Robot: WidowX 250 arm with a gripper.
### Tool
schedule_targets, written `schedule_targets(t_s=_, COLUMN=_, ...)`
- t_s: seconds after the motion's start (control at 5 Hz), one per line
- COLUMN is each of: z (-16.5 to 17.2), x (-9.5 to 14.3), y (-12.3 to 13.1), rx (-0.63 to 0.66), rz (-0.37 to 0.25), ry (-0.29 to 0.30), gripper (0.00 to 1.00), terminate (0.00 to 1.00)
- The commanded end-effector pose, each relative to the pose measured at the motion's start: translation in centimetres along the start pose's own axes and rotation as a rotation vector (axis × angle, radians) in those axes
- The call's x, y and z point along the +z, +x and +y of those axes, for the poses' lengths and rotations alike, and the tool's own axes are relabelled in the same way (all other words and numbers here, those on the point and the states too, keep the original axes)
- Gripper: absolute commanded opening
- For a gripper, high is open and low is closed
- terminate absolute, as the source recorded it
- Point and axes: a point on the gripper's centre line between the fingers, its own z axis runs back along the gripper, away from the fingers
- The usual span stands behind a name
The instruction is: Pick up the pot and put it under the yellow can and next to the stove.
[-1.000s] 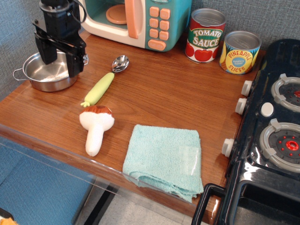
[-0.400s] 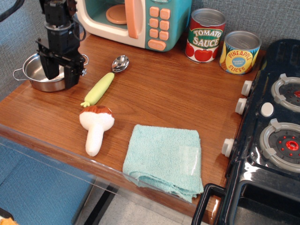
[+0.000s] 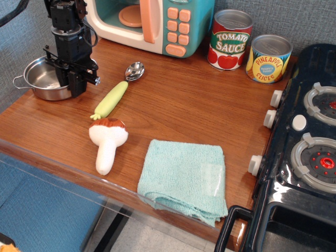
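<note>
Pot sits far left on table, well apart from yellow can and stove. Your gripper is down at pot's right rim; fingers look closed on rim, but you can't confirm. Goal spot lies far right, below can.

The pot is shiny polished metal, and the spoon has the same bright bowl. The table is smooth wood grain with a slight sheen; the towel is rough, matt terry cloth. The stove is glossy black plastic.
</note>
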Motion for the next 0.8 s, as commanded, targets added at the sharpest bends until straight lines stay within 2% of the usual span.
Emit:
schedule_targets(t_s=0.0, z=-1.1, x=8.9, y=2.0, rx=-0.032, rz=-0.196, ry=0.097, gripper=0.00, terminate=0.00)
schedule_targets(t_s=0.2, z=-5.9, x=12.1, y=4.3, rx=-0.132, rz=-0.257, ry=0.098, gripper=0.00, terminate=0.00)
schedule_targets(t_s=0.4, z=-10.9, x=13.0, y=5.7, rx=-0.266, rz=-0.292, ry=0.058, gripper=0.00, terminate=0.00)
schedule_targets(t_s=0.6, z=-16.1, x=11.8, y=5.9, rx=-0.405, rz=-0.276, ry=0.026, gripper=0.00, terminate=0.00)
